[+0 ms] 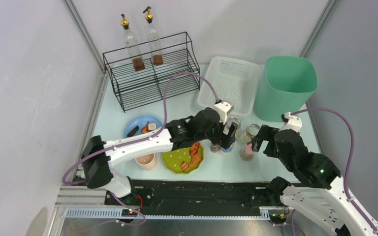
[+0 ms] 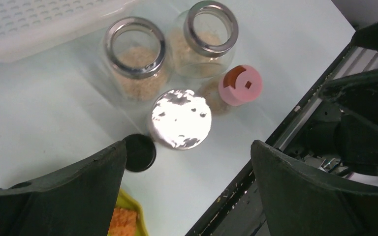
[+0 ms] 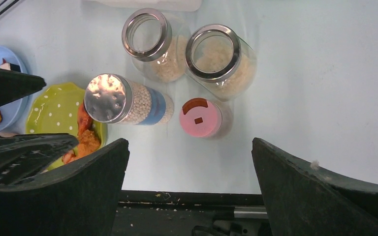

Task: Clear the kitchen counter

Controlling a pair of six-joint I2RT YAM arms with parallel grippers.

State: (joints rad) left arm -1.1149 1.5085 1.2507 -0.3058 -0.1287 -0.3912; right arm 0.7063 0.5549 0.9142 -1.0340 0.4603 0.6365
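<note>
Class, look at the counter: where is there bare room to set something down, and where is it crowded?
Bare: the counter right of the pink-lidded jar; a patch fronting the wire rack, left of the basket. Crowded: jars and plates mid-front.

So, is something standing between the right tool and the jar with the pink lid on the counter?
Nothing visible does. The right tool is open, and the pink-lidded jar stands free ahead of its gap on the counter. The silver-capped jar on its left and an open glass jar behind stand close by.

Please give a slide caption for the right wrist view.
Open right hand above silver-lidded jar, pink-lidded jar and two metal-rimmed jars on the kitchen counter.
</note>
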